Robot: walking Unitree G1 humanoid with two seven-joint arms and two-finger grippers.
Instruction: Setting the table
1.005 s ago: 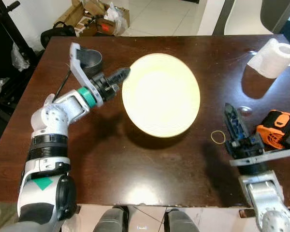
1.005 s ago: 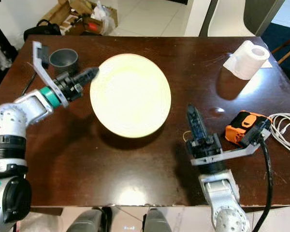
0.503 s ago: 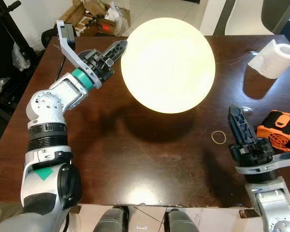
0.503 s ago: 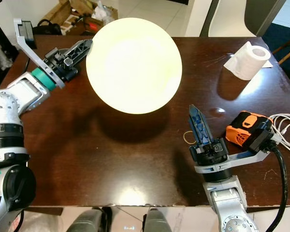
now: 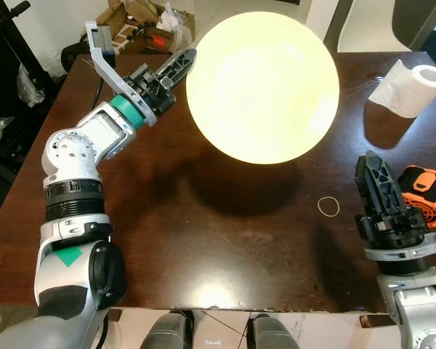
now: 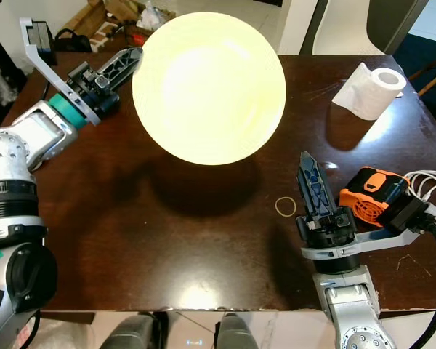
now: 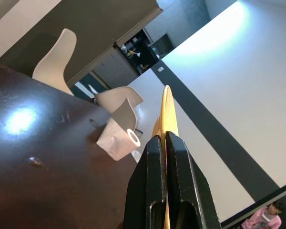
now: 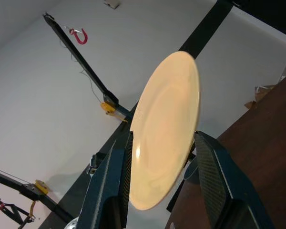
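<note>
The left gripper (image 5: 183, 64), in the upper left of the frame, pinches the rim of a round pale-yellow plate (image 5: 263, 86) — the plate hangs above the dark brown wooden table (image 5: 203, 240), upper centre. The right gripper (image 5: 378, 182), lower right, hovers with fingers spread — beside an orange-and-black tool battery (image 5: 425, 195).

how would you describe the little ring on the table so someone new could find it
On the dark brown table, look toward the robot's right side, just left of the right gripper and left of the orange and black device. The rubber band lies flat there: a thin tan loop, the smallest item.
</note>
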